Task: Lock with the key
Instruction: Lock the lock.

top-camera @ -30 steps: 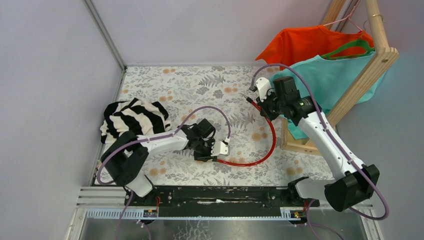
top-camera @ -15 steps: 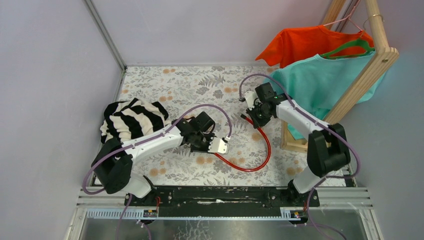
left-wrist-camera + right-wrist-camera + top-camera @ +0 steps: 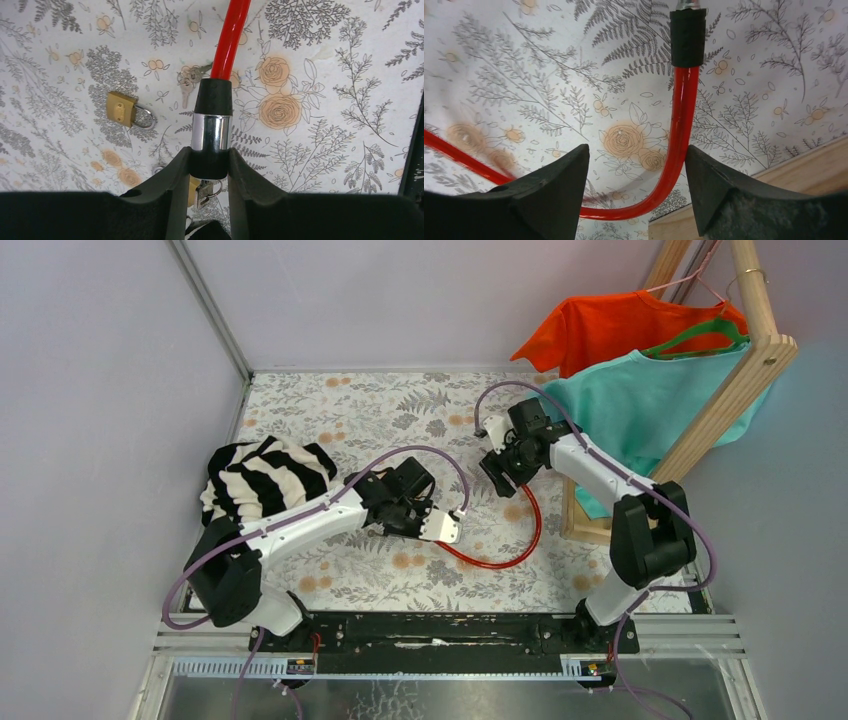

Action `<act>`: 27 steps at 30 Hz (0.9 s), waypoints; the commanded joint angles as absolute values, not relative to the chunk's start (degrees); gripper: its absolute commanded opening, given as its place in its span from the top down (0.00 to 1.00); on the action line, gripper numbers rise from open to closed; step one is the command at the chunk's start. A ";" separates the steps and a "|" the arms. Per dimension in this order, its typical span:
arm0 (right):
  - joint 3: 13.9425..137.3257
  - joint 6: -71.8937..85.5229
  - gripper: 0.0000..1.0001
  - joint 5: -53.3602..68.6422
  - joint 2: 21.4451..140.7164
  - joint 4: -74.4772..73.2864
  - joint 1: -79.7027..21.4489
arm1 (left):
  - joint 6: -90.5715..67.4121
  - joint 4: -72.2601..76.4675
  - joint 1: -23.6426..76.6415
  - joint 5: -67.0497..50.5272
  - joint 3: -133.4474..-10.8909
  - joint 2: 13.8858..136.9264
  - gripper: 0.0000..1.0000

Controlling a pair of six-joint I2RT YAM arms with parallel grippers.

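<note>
A red cable lock (image 3: 522, 536) curves across the floral cloth between the two arms. My left gripper (image 3: 211, 156) is shut on its black and chrome lock head (image 3: 212, 131), and the red cable (image 3: 229, 36) runs away from the jaws. A small bunch of keys (image 3: 187, 83) lies on the cloth just left of the cable. My right gripper (image 3: 636, 150) is open, its jaws standing either side of the cable (image 3: 680, 135). The cable's black-sleeved free end (image 3: 687, 37) lies beyond them. In the top view the left gripper (image 3: 443, 531) is mid-table and the right gripper (image 3: 497, 468) is further back.
A brass padlock (image 3: 122, 107) lies left of the keys, and another padlock (image 3: 201, 191) shows under the left jaws. A striped garment (image 3: 264, 475) is heaped at the left. A wooden rack (image 3: 735, 390) with orange and teal shirts stands right; its base (image 3: 809, 170) is close to the right gripper.
The right gripper has opened around the cable. The right arm has come down over the cloth. The left gripper has carried the lock head slightly back.
</note>
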State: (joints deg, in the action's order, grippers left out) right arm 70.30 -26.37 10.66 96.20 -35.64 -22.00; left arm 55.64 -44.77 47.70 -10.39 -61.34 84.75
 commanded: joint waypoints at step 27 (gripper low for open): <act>74.85 -27.62 0.11 37.83 88.69 -36.23 -20.61 | 57.90 -44.24 46.45 -6.31 -63.62 80.73 1.00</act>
State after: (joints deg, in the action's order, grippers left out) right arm 75.83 -28.01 14.83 91.83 -35.92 -20.45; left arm 57.08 -46.15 46.85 -5.78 -60.03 81.14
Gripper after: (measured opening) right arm 0.895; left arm 0.341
